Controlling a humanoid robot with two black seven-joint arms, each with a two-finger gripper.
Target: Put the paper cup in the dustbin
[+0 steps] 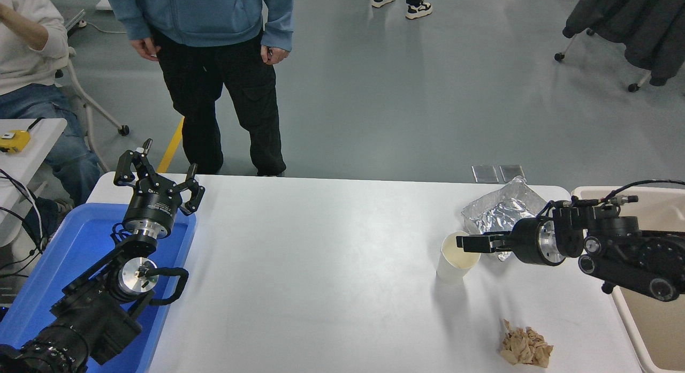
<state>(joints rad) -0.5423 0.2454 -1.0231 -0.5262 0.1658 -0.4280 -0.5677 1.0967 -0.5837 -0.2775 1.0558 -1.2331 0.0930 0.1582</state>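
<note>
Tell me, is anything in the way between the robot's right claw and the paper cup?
Nothing visible is. The right gripper has its tip right at the paper cup's rim, coming in from the right. The foil tray lies behind the arm, and the crumpled brown paper lies nearer the camera, both off the path.

A robotics lab or test hall: a bare grey floor (406, 94) with a yellow line (170, 148) at upper left, a white table (321, 276), a wheeled rack of dark coats (631, 25) at upper right, and people (214, 68) standing about at the top
</note>
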